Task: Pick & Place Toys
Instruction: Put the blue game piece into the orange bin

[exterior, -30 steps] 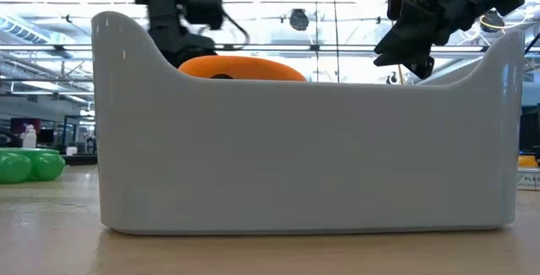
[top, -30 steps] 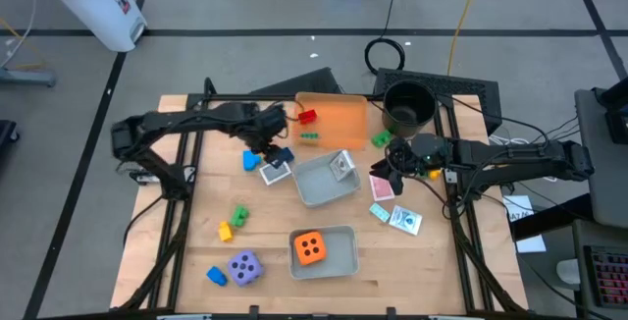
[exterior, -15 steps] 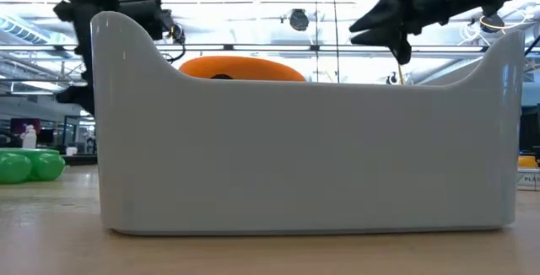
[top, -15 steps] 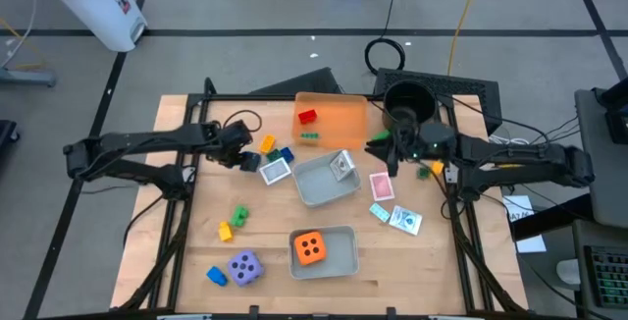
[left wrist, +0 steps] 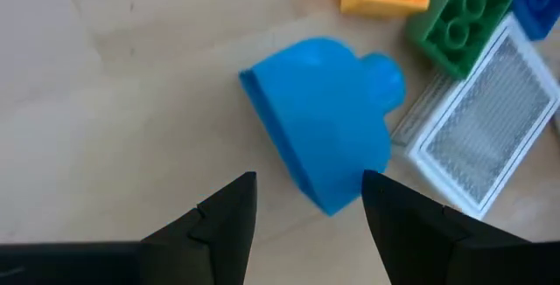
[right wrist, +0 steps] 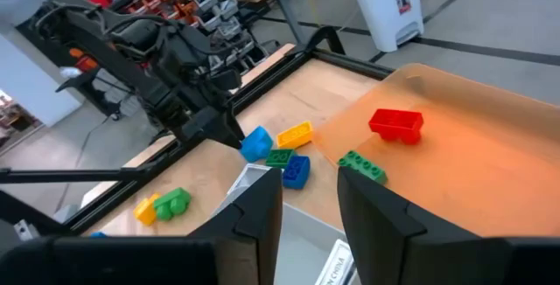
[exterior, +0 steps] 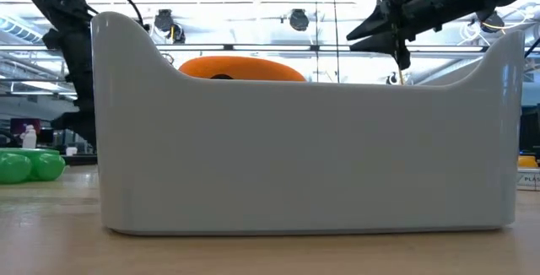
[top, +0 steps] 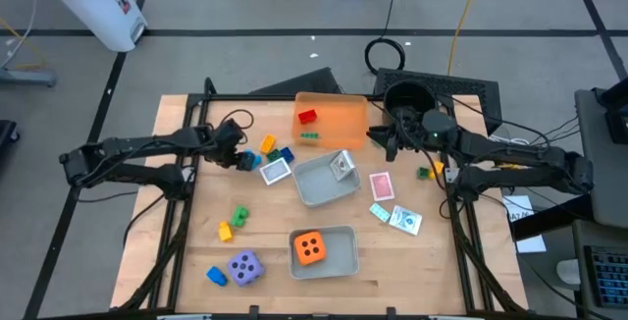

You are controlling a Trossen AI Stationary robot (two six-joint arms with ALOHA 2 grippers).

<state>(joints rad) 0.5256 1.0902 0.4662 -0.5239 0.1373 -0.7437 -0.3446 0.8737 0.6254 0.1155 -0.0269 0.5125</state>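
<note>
Wooden bench [top: 167, 222] on grey floor, white bin past its far left corner. Left gripper [top: 241, 159] low near the far-left middle of bench, jaws parted around a light blue rounded plastic brick [left wrist: 324, 158], pads not visibly touching it, brick resting on the wood. Just beside it: yellow-orange brick [top: 268, 144], green brick [left wrist: 459, 23], dark blue brick [top: 287, 154], and a white-framed playing card [top: 276, 171].

Right gripper [top: 386, 141] raised at the right edge of the orange plastic tray [top: 343, 124] near bench's far edge, fingers narrowly apart, nothing visible between them. Tray holds a red brick [top: 307, 117] and a small green flat brick [top: 310, 137].

Tilted clear grey tray [top: 314, 187] mid-bench with a white card [top: 341, 165] in its far corner. Pink card [top: 381, 186] and two teal-white cards [top: 394, 216] toward right edge. Second grey tray [top: 339, 256] near front edge holds the orange dice [top: 311, 248]. Purple dice [top: 243, 267] and blue brick [top: 216, 276] at front left; green brick [top: 239, 216] and yellow brick [top: 225, 231] behind them. Black pot [top: 408, 104] at far right.
</note>
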